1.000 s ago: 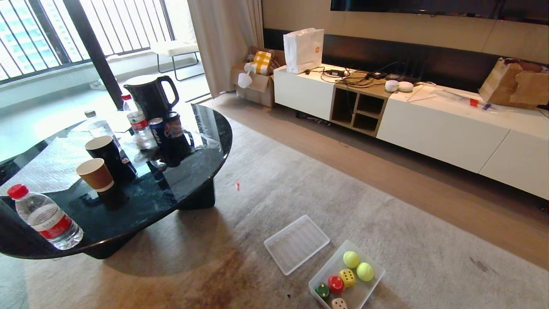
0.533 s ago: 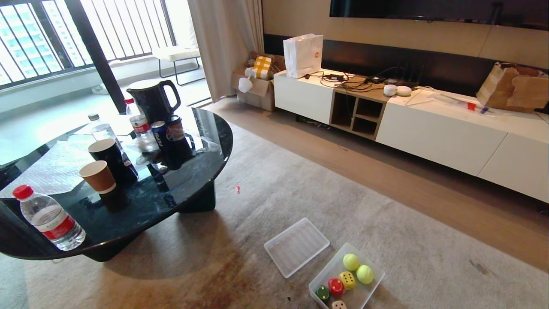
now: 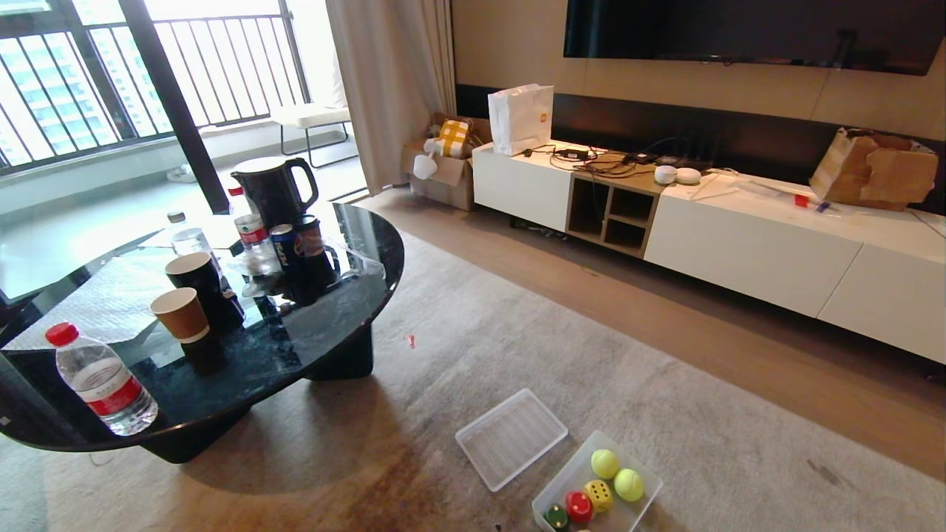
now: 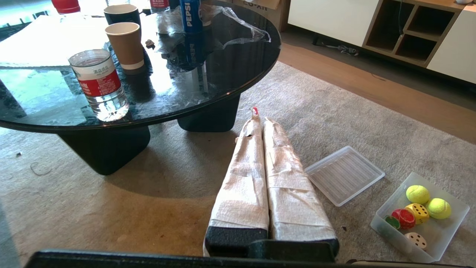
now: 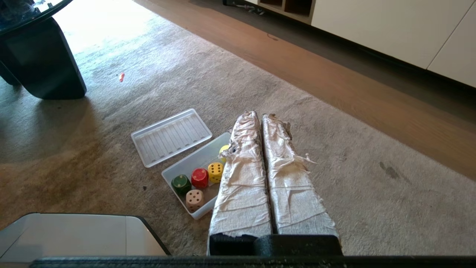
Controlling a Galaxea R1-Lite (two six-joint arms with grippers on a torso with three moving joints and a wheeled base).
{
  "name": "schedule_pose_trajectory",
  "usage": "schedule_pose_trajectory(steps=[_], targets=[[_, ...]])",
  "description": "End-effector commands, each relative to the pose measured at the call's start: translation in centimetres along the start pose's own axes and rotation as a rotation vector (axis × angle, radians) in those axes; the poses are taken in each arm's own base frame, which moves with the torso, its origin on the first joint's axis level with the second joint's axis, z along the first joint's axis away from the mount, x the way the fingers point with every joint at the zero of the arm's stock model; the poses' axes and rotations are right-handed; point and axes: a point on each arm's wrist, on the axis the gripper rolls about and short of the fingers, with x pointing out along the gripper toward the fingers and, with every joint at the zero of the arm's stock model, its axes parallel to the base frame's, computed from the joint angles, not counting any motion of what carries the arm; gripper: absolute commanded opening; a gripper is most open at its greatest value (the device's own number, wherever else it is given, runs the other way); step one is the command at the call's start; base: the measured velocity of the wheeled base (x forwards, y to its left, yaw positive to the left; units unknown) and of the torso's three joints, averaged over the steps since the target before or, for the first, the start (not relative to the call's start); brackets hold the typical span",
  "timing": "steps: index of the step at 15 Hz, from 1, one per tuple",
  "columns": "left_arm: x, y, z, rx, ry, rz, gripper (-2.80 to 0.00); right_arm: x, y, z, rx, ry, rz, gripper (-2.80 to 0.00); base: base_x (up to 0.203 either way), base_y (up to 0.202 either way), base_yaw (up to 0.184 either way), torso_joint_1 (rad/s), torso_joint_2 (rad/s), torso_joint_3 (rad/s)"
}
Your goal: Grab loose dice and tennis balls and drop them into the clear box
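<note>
Head view, clear box: the clear box [image 3: 635, 473] sits on the grey carpet [image 3: 665, 399] at the lower edge of the picture, partly cut off by the frame.
Head view, contents: two tennis balls [image 3: 604, 463] lie side by side at the far end of the box; the yellow die [image 3: 598, 495], red die [image 3: 578, 507] and green die [image 3: 555, 516] sit in a row nearer the camera.
Head view, lid: a flat ribbed clear lid [image 3: 511, 438] lies on the carpet just beside the box, toward the table.
Head view, surroundings: a round black glass table [image 3: 355, 281] to the left carries a water bottle [image 3: 103, 379], paper cups and a black kettle [image 3: 273, 188]; a white TV cabinet [image 3: 739, 236] runs along the far wall.
Head view, arms: neither shows here.
Left wrist view, gripper: the left gripper [image 4: 259, 119] hangs over the carpet, its cloth-wrapped fingers pressed together, empty, well apart from the box [image 4: 457, 219].
Left wrist view, box: all four dice show inside with both balls, the beige die [image 4: 416, 240] included.
Right wrist view, gripper: the right gripper [image 5: 260, 117] has its wrapped fingers closed flat against each other with nothing between them, and they hide one end of the box [image 5: 174, 173].
Right wrist view, dice: green, red, yellow and beige dice lie in the box, a sliver of one ball showing beside the fingers.
</note>
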Motion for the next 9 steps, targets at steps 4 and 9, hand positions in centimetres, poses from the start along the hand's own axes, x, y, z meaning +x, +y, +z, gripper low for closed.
schedule_pose_trajectory(steps=[4, 9], targets=[[0.0, 0.0, -0.01, 0.003, 0.0, 0.0, -2.8, 0.0, 0.0, -0.02, -0.002, 0.002, 0.0, -2.8, 0.0, 0.0, 0.0, -0.001, 0.0, 0.008], [0.01, 0.0, -0.04, 0.004, 0.002, 0.0, -2.8, 0.0, 0.0, -0.02, -0.002, 0.001, 0.001, -2.8, 0.002, -0.004, 0.114, 0.001, 0.0, 0.003]])
